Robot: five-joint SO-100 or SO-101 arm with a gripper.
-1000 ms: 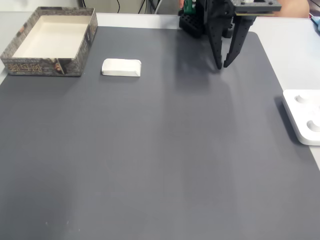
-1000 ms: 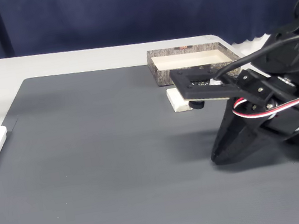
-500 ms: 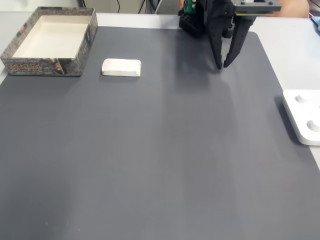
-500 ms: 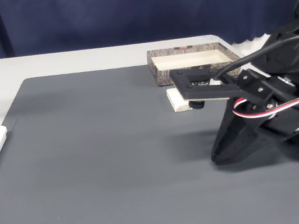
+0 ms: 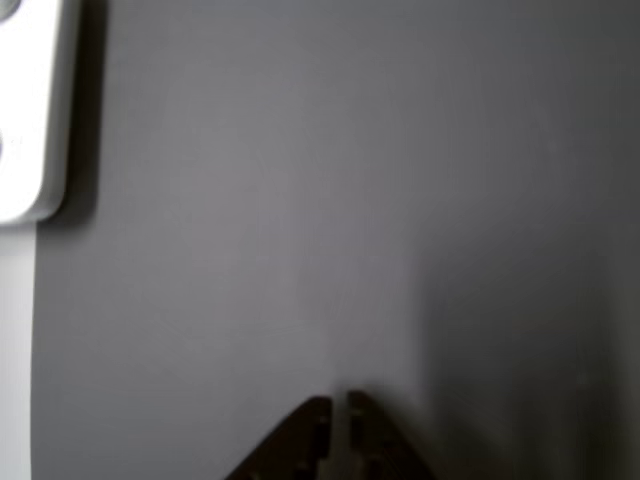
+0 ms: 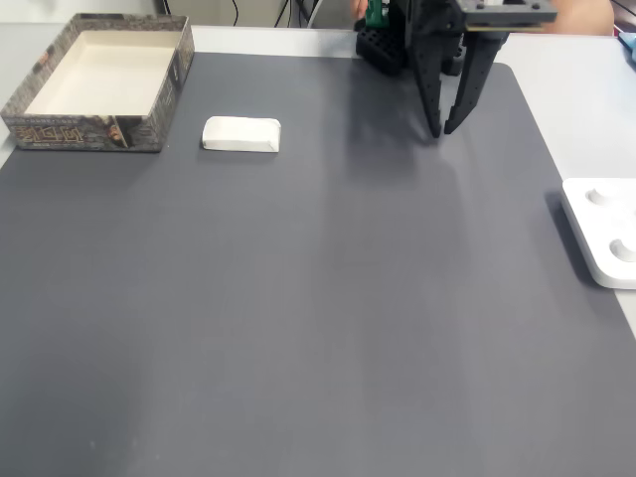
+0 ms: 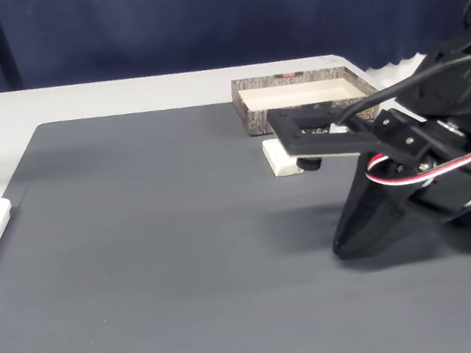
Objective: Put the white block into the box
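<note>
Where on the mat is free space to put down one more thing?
The whole near half of the mat, between the white block and the white device, is bare. Crowded: the far corner with the box, and under the gripper.

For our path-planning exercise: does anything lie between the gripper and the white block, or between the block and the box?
Nothing visible does. Bare grey mat separates the gripper from the white block, and the box stands just beyond it.

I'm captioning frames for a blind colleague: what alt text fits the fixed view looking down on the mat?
A white block lies on a dark grey mat just right of an open box. The black gripper hangs at the far edge, nearly closed, holding nothing.
</note>
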